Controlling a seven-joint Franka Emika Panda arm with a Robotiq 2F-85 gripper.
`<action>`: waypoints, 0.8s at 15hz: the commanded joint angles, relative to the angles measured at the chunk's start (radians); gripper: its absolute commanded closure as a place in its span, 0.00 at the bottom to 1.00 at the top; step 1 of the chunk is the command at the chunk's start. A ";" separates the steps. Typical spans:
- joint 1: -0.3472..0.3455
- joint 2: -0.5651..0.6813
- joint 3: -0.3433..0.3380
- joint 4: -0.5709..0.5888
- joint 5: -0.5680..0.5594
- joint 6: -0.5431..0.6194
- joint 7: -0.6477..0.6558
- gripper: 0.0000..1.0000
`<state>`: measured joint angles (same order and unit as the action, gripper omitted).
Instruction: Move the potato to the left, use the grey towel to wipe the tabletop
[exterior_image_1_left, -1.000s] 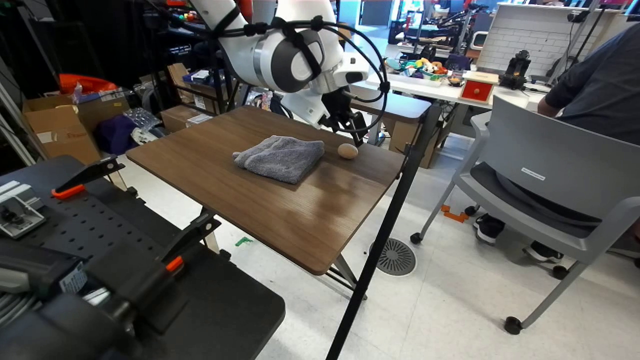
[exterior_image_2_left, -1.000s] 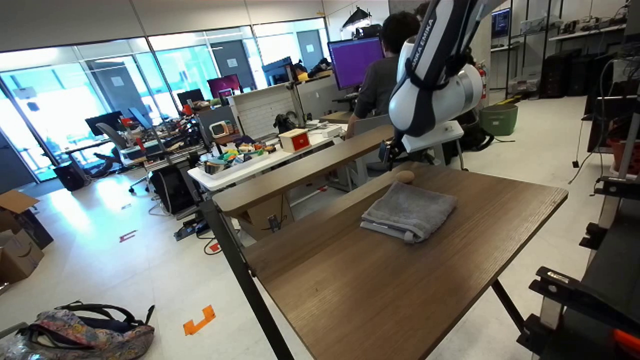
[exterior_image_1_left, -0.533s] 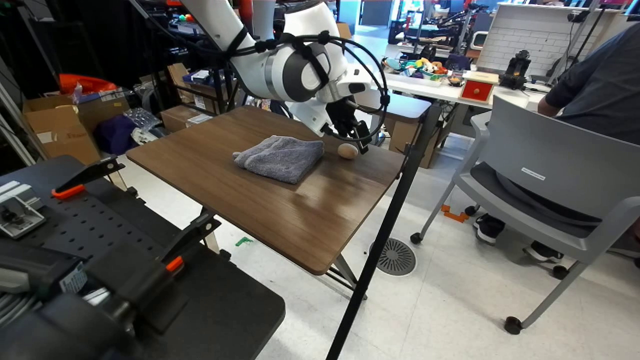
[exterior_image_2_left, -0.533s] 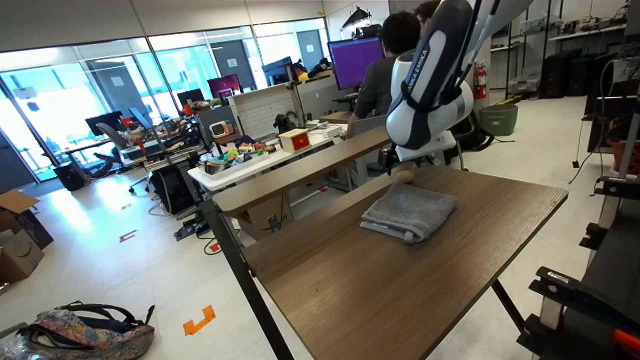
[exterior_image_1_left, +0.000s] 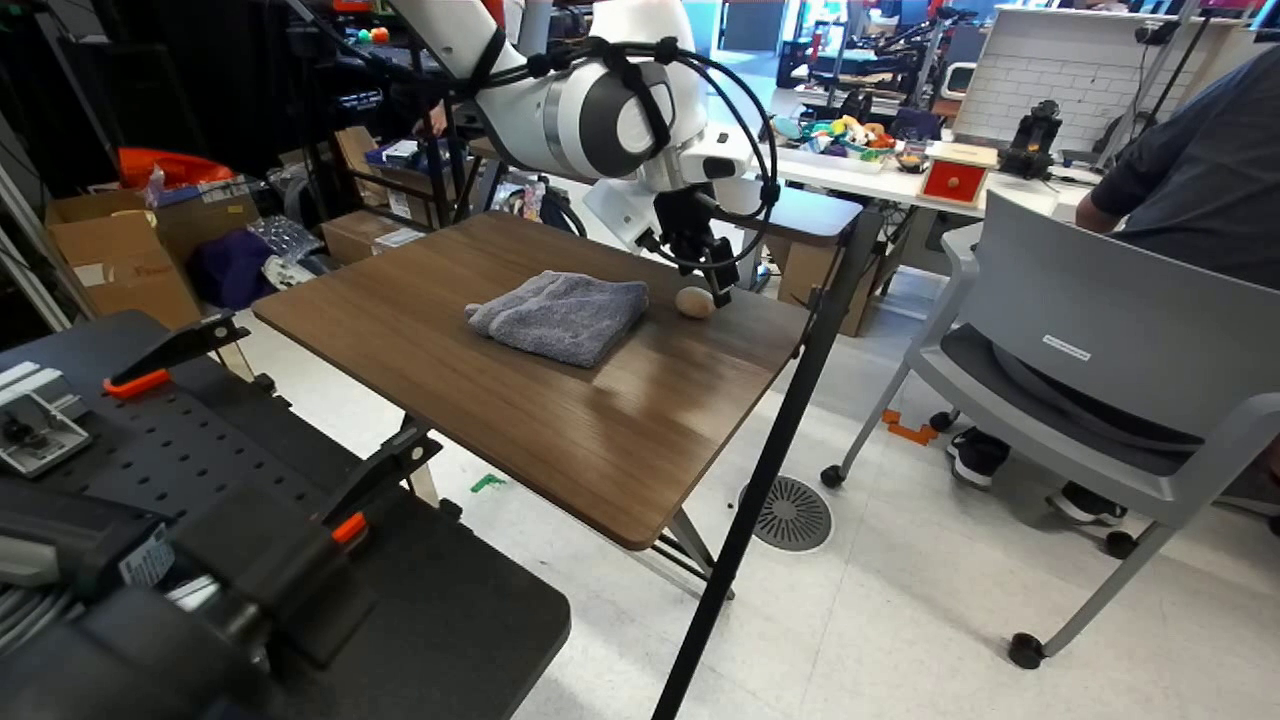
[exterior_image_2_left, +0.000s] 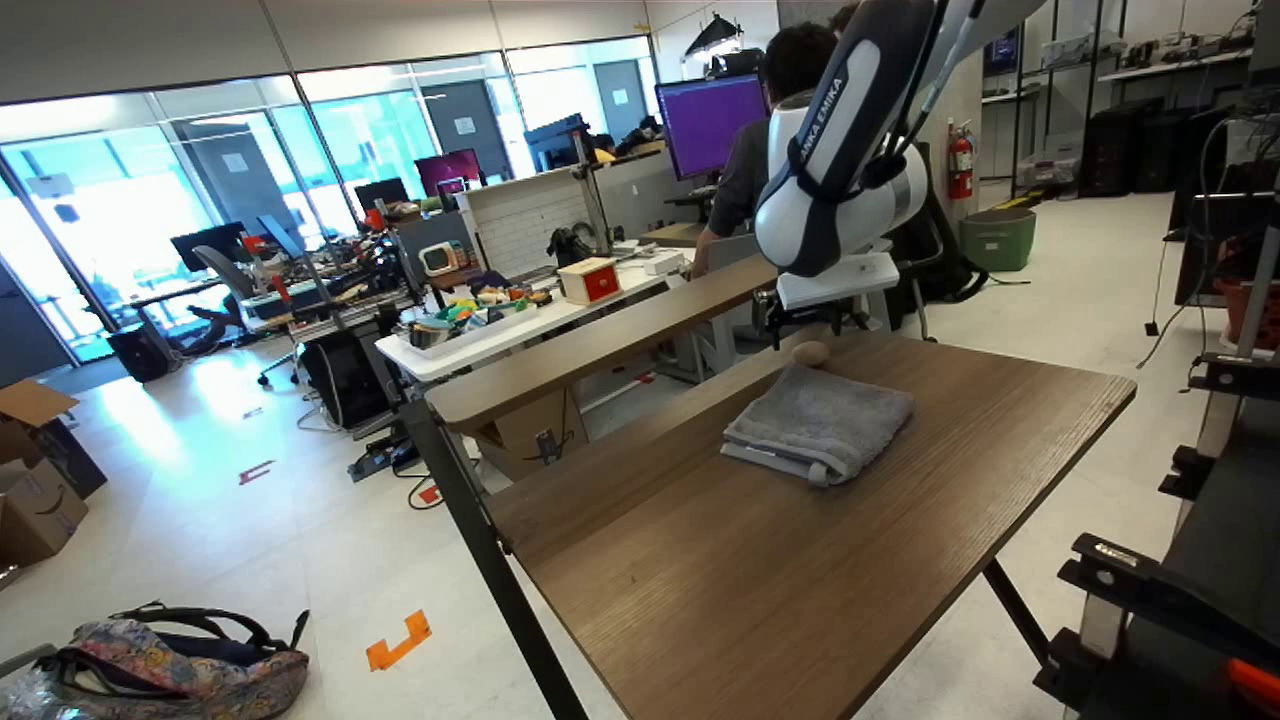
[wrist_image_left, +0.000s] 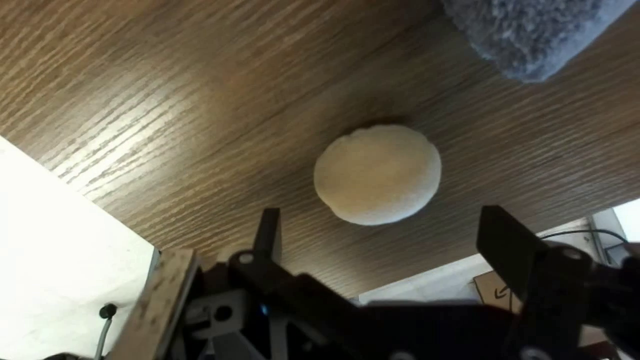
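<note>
Potato (wrist_image_left: 377, 175): rests on the tabletop (exterior_image_1_left: 580, 420), ahead of the spread jaws, in line with their gap; likely due leftward first, out of the wiping's way.
Gripper (wrist_image_left: 382, 227): jaws wide apart, nothing held, presumably to leave room on both the potato's sides.
Towel (exterior_image_1_left: 565, 318): folded, near the potato but apart, ungripped; probably meant for second.
Tabletop: bears both loose, so a nudge could roll the potato.

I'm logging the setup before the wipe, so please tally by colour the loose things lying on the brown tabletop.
Tan: 1 (potato)
Grey: 1 (grey towel)
Total on the brown tabletop: 2
</note>
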<state>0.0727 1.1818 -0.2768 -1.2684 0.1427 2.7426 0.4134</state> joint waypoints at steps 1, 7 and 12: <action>-0.049 0.041 0.042 0.087 -0.002 -0.060 0.017 0.00; -0.086 0.076 0.088 0.125 0.002 -0.084 0.010 0.03; -0.105 0.073 0.117 0.129 0.007 -0.096 -0.006 0.43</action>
<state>-0.0095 1.2384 -0.1937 -1.1910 0.1432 2.6856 0.4217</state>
